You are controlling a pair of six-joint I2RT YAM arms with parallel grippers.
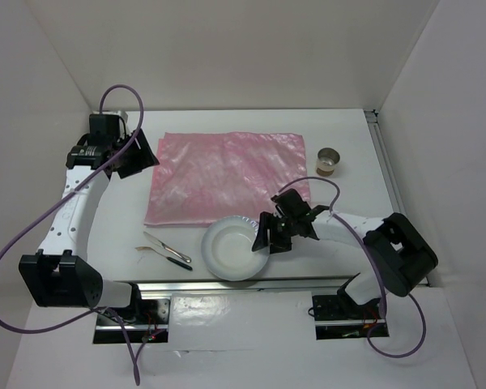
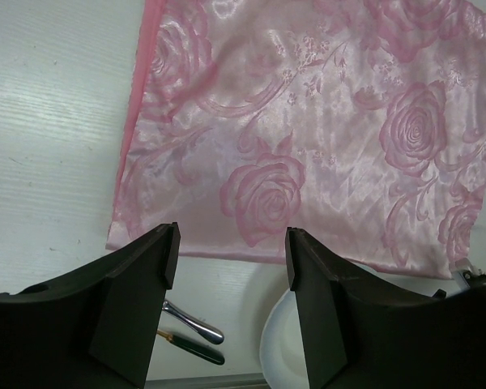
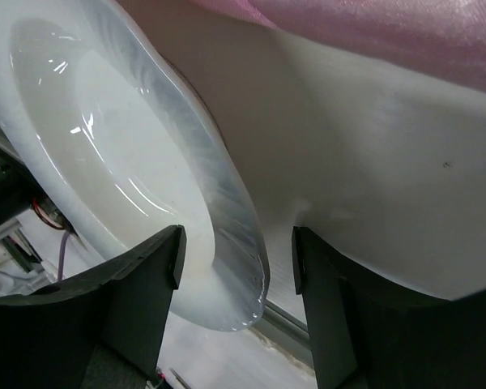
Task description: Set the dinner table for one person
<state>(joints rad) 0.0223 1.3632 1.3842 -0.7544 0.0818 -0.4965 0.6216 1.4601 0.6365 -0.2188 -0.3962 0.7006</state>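
Note:
The white dinner table (image 1: 227, 121) holds a white plate (image 1: 236, 249) at its front edge, just in front of the pink cloth (image 1: 227, 174). My right gripper (image 1: 267, 235) is open at the plate's right rim. In the right wrist view the plate's rim (image 3: 227, 203) lies between my open fingers (image 3: 138, 275), with a gap on each side. My left gripper (image 1: 138, 154) is open and empty, held above the cloth's left edge. Its view shows the cloth (image 2: 308, 121), part of the plate (image 2: 279, 340) and cutlery.
A silver piece of cutlery (image 1: 160, 244) and a dark-handled one (image 1: 178, 261) lie left of the plate; both show in the left wrist view (image 2: 194, 324). A small metal cup (image 1: 330, 162) stands right of the cloth. The front rail (image 3: 287, 324) runs just beyond the plate.

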